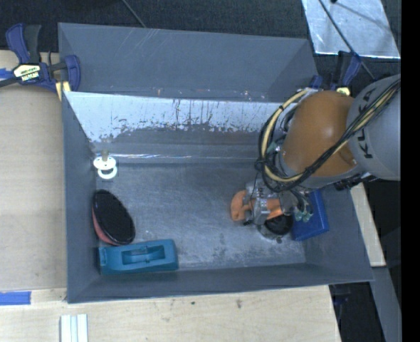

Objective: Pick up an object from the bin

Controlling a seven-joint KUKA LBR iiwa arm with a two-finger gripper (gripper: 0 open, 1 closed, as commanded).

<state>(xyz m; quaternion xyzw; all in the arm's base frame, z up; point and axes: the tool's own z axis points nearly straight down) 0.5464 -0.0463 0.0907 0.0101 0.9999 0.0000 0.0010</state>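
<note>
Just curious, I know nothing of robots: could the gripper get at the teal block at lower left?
Probably yes: the teal block lies uncovered, bare bin floor between it and the gripper; only a black oval brush sits close.

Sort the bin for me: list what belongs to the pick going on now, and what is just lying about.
Part of the pick:
- gripper, low at the bin's right end
- small orange thing, close beside it
- blue block, partly under the arm

Lying about, at the bin's left end:
- white ring-like piece
- black oval thing with a red edge
- flat blue box
</note>
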